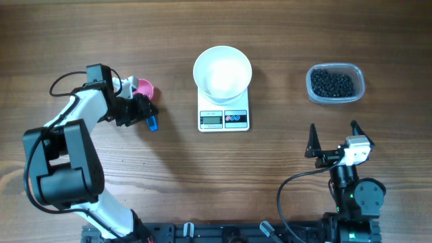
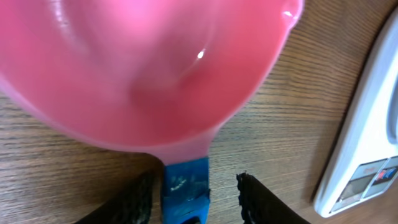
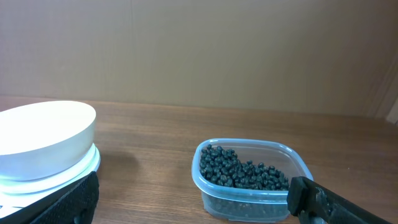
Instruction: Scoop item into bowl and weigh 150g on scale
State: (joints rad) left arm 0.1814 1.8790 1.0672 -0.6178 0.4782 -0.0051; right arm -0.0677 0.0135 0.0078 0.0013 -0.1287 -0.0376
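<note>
The white bowl stands empty on the white scale at the table's middle. The item, small black pellets, fills a clear tub at the right. A pink scoop cup with a blue handle lies left of the scale. My left gripper has its jaws on either side of that handle; the left finger is close against it and a gap shows on the right. My right gripper stands wide open near the front edge, facing the tub and the bowl.
The scale's corner lies just right of the left gripper. Bare wood runs between scale and tub. The right gripper has bare table between its fingers, and a plain wall stands behind the table.
</note>
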